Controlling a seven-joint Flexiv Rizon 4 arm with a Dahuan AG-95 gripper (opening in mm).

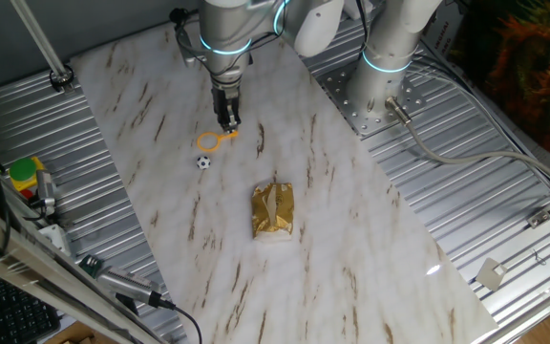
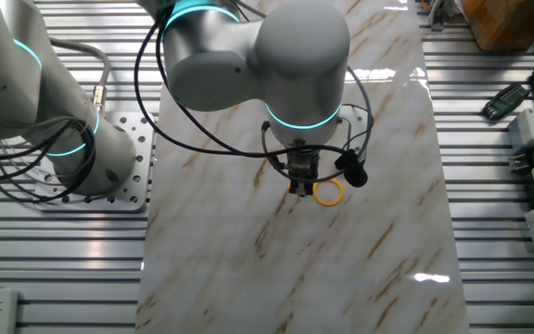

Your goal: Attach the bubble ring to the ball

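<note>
One bubble ring (image 1: 212, 141), one ball (image 1: 203, 162), one gold packet (image 1: 273, 210).

In the other fixed view the arm hides the ball from you. The gripper (image 1: 228, 122) covers the handle of the bubble ring (image 1: 212, 141), so its jaw state stays unclear.

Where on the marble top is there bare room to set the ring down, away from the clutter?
Crowded: tool, bubble ring and ball sit close together. Bare marble lies between the ball and the gold packet, and from the packet to the table's near edge.
</note>
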